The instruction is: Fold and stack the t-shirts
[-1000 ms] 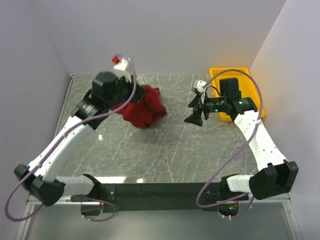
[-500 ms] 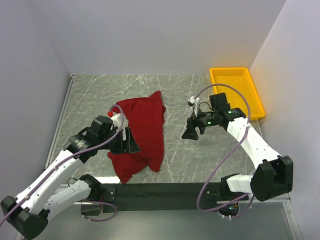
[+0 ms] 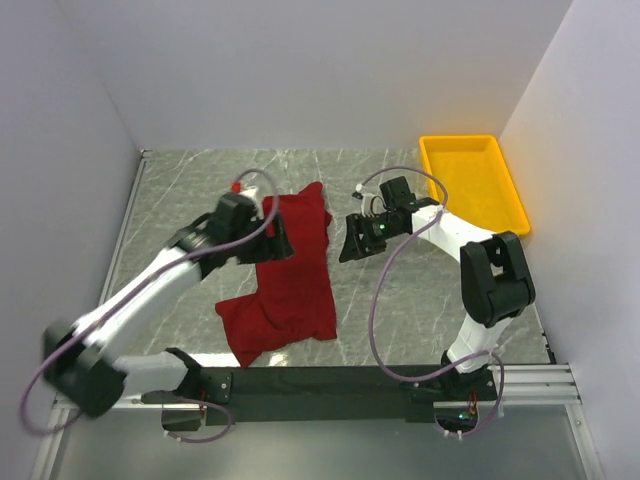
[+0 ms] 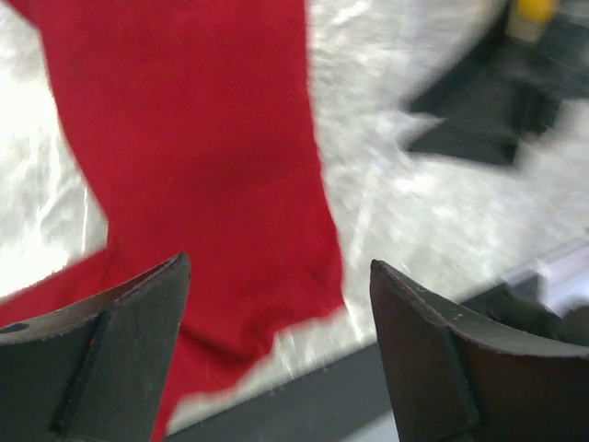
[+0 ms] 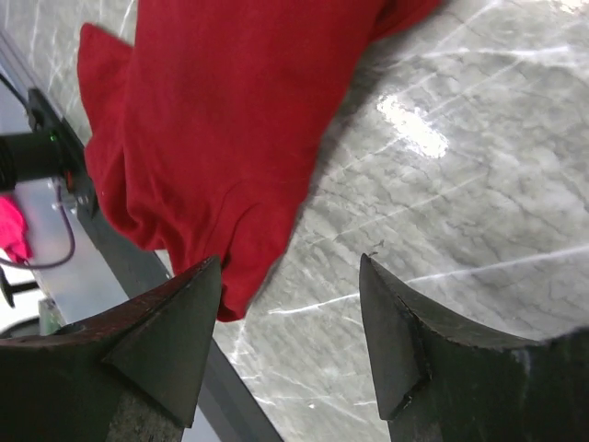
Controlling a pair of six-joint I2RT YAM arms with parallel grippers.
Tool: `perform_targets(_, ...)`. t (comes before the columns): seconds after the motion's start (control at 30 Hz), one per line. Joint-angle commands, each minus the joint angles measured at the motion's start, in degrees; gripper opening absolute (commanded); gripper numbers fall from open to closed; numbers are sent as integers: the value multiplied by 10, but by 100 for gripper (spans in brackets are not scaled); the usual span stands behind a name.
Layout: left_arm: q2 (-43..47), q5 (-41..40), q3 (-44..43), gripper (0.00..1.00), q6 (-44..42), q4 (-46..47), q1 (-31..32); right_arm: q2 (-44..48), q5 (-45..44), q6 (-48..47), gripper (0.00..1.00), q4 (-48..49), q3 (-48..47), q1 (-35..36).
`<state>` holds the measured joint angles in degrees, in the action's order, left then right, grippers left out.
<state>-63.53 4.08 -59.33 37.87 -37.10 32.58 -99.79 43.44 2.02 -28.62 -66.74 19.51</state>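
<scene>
The dark red t-shirt [image 3: 295, 260] lies loose and rumpled on the marble table, running from mid-table down to the near edge. My left gripper [image 3: 274, 243] hovers over the shirt's upper left edge. In the left wrist view that gripper [image 4: 276, 267] is open, with the t-shirt [image 4: 202, 166] below it and nothing between its fingers. My right gripper [image 3: 351, 244] hangs just right of the shirt. It is open over bare marble in the right wrist view [image 5: 290, 262], with the t-shirt [image 5: 230, 120] to the left of its fingers.
A yellow tray [image 3: 470, 185] stands at the back right corner of the table. Grey walls close in the left, back and right sides. A black rail [image 3: 330, 380] runs along the near edge.
My left gripper opened and let go of the bunched shirt, which now lies stretched toward the near edge. The right arm swung left from the tray to the shirt's right side.
</scene>
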Motion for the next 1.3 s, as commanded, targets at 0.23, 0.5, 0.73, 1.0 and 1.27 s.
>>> perform_targets(0.23, -342, -29, -203, 72, -13, 92, 6, 88, 9, -9, 68, 6, 6, -95)
perform_targets(0.5, -533, -140, -386, 76, 5, -16, 60, 124, 11, -13, 69, 24, 44, -111)
perform_targets(0.73, -603, -263, -468, 57, 10, -113, 78, 122, 16, -10, 69, 23, 41, -112)
perform_targets(1.0, -550, -262, -420, 0, -5, -67, 75, 108, 24, -15, 69, 12, 29, -110)
perform_targets(1.27, -318, -129, -177, 0, 43, 54, -26, 80, 31, -40, 69, -3, 14, -80)
